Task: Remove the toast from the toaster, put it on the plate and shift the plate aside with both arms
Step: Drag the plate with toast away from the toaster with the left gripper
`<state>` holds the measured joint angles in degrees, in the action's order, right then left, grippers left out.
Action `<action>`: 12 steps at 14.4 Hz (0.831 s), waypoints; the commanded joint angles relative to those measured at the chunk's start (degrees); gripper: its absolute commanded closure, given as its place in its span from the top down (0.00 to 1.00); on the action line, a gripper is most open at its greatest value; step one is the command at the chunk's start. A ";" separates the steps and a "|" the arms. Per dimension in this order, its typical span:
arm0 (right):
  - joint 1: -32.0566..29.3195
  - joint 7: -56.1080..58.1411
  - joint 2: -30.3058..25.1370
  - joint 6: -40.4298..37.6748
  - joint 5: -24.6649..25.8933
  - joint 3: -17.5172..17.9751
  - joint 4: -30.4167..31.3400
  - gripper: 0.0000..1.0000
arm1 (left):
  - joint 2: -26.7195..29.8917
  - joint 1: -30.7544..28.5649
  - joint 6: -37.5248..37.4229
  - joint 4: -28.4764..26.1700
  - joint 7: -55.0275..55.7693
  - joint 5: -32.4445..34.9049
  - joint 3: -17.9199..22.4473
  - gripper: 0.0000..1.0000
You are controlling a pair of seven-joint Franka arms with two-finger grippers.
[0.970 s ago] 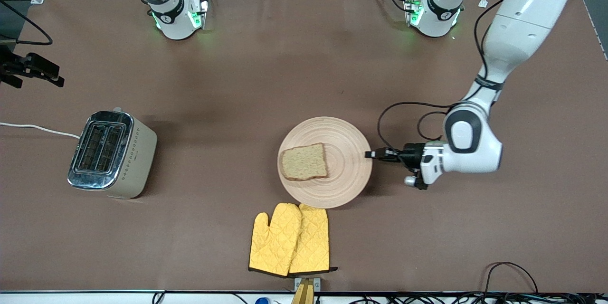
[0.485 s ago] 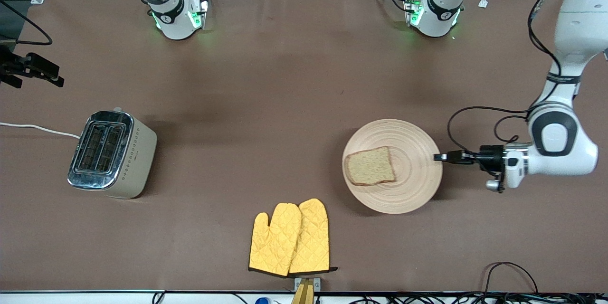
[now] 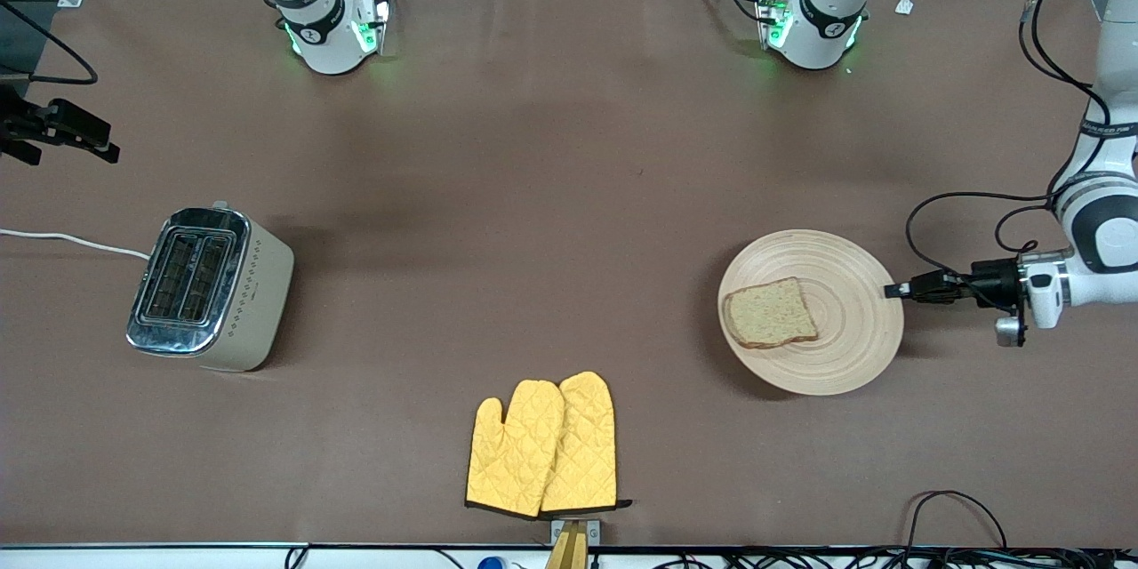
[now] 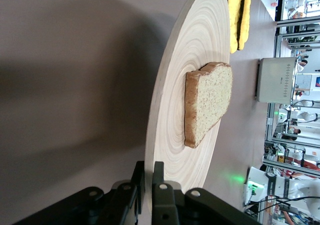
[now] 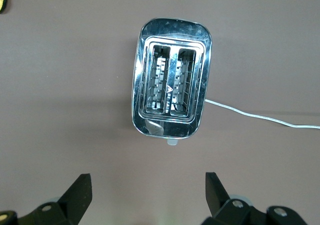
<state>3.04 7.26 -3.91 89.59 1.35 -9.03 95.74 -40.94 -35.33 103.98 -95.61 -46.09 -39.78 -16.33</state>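
Toaster point(image 3: 209, 288): chrome top, cream body, two slots; the right wrist view shows it under the right gripper point(image 5: 147, 192), fingers spread wide, empty. Mitts point(image 3: 542, 446): yellow, quilted. Plate point(image 3: 845, 356): round pale wood, ringed grain, toward the left arm's end. Toast point(image 3: 769, 313): speckled square slice on plate, just past the left gripper point(image 3: 893, 290), which is clamped on the plate's rim.
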 commanded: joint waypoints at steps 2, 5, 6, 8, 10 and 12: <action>-0.49 -0.75 -0.93 0.05 0.23 0.50 0.50 1.00 | -1.42 -5.44 -2.20 -0.10 -6.72 -0.12 -0.81 0.00; -0.57 -0.75 -0.93 -0.03 0.14 0.42 0.50 1.00 | -3.09 -7.56 -2.20 -0.36 -6.55 -0.12 -0.72 0.00; -0.57 -0.75 -0.93 0.05 0.14 0.42 0.50 1.00 | -3.27 -8.43 -2.20 -0.45 -5.86 -0.12 -0.72 0.01; -0.57 -0.75 -0.93 0.06 0.14 0.42 0.50 1.00 | -3.97 -8.88 -2.64 -0.45 -4.98 -0.12 -0.63 0.08; -0.57 -0.75 -0.93 0.14 0.05 0.42 0.50 1.00 | -5.28 -9.67 -3.61 -0.36 -2.96 -0.12 -0.63 0.09; -0.57 -0.75 -0.84 0.14 0.05 0.50 0.50 1.00 | -6.43 -9.76 -3.70 -0.27 -2.51 -0.12 -0.63 0.10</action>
<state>3.03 7.24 -3.91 89.59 1.35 -9.02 95.73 -46.63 -43.99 102.58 -96.17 -49.33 -39.63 -16.23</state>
